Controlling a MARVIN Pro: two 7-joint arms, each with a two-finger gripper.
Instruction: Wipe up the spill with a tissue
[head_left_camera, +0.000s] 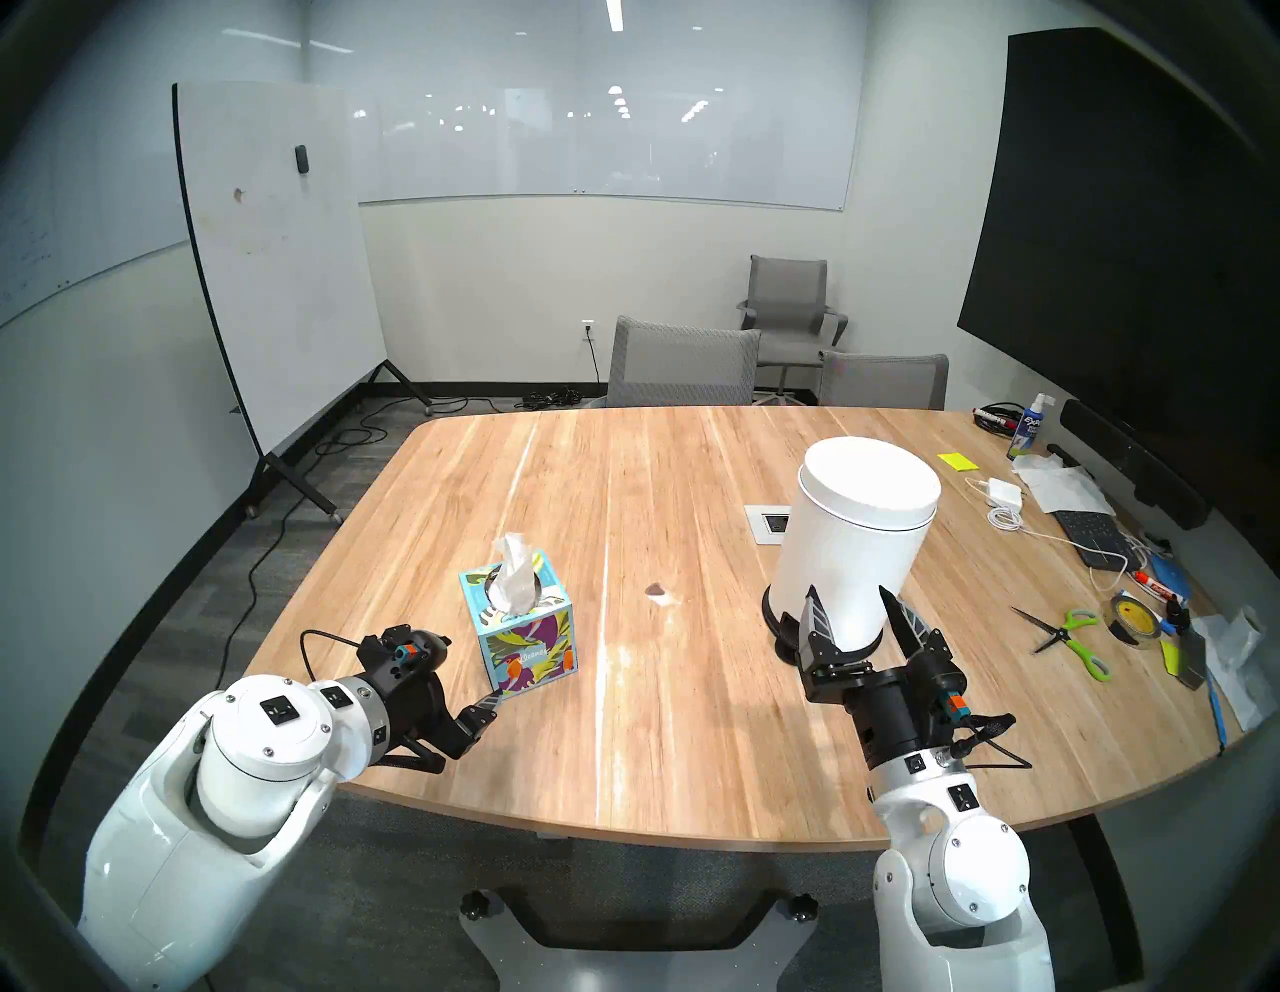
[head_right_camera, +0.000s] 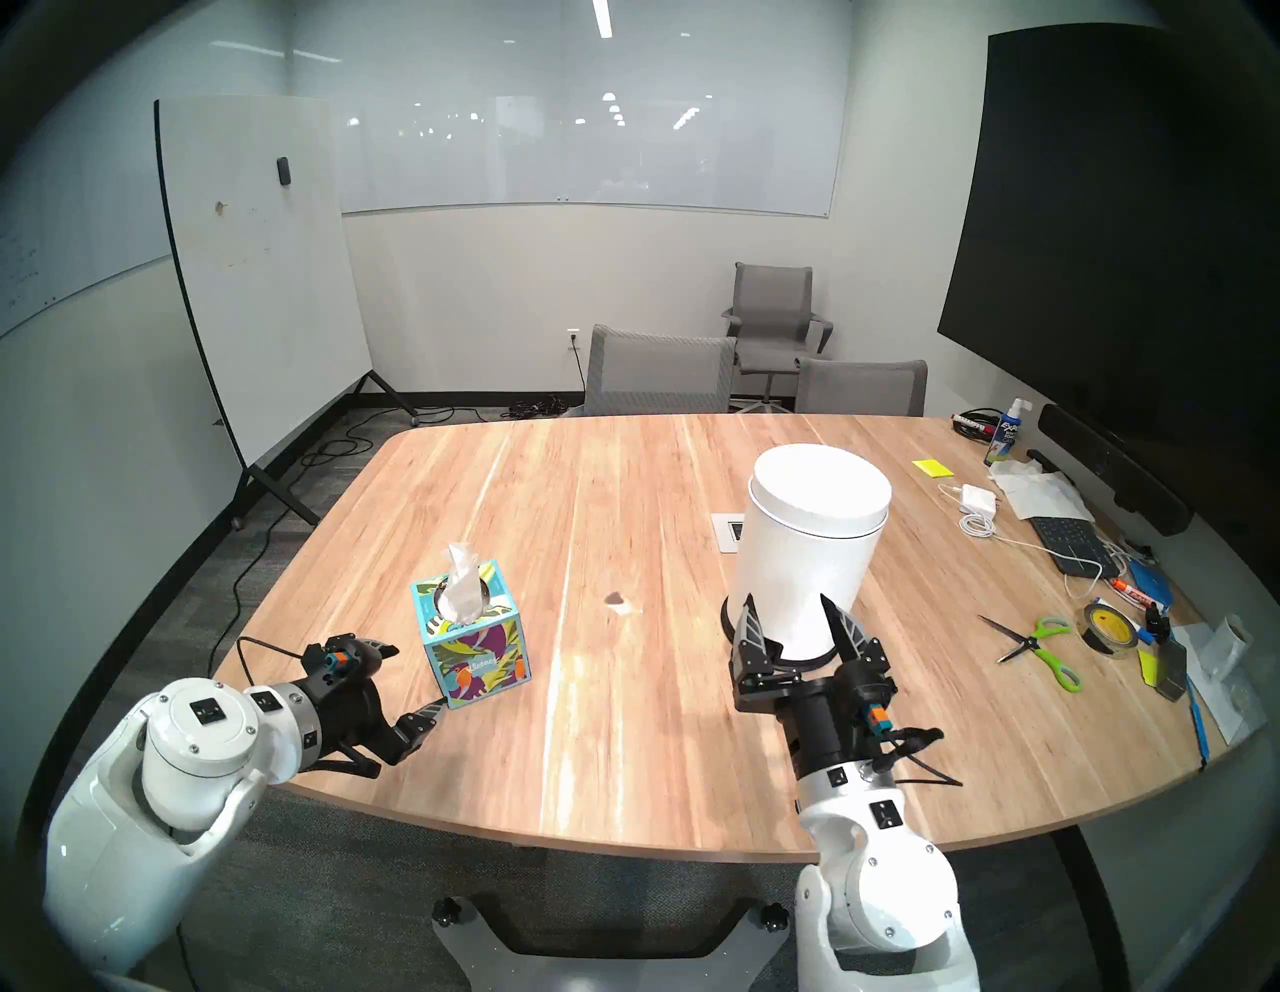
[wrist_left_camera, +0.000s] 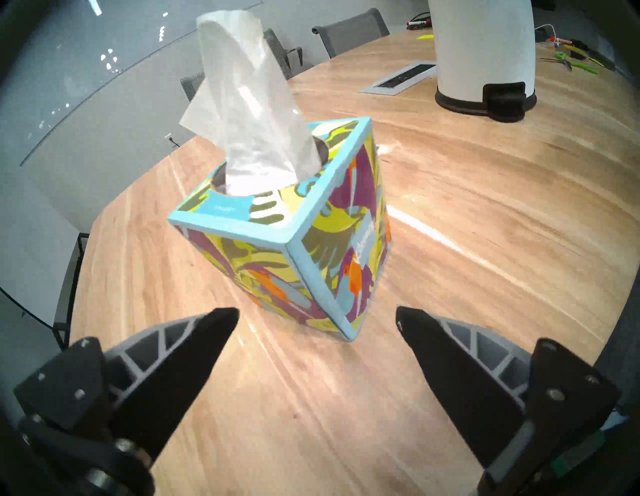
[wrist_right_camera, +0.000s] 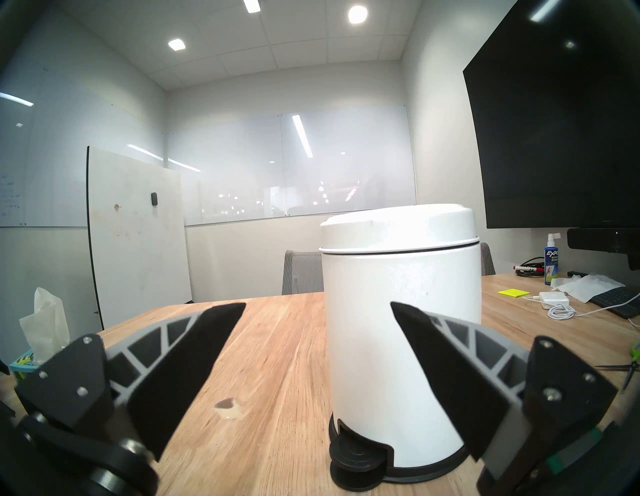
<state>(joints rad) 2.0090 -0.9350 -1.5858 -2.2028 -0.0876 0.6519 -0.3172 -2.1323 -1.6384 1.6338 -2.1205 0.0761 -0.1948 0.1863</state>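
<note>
The spill (head_left_camera: 655, 590) is a small dark brown blotch with a pale rim on the wooden table, between the two arms; it also shows in the right wrist view (wrist_right_camera: 227, 403). A white tissue (head_left_camera: 512, 571) sticks up out of the leaf-print tissue box (head_left_camera: 530, 644), close ahead in the left wrist view (wrist_left_camera: 249, 104). My left gripper (head_left_camera: 471, 670) is open and empty, low over the table just in front of the box's near corner (wrist_left_camera: 311, 242). My right gripper (head_left_camera: 848, 590) is open and empty, just in front of a white pedal bin (head_left_camera: 859, 512).
A white socket plate (head_left_camera: 767, 523) is set in the table behind the bin. Scissors (head_left_camera: 1067, 634), a tape roll (head_left_camera: 1129, 616), a keyboard (head_left_camera: 1091, 537), cables and papers crowd the right side. Grey chairs (head_left_camera: 682, 364) stand at the far edge.
</note>
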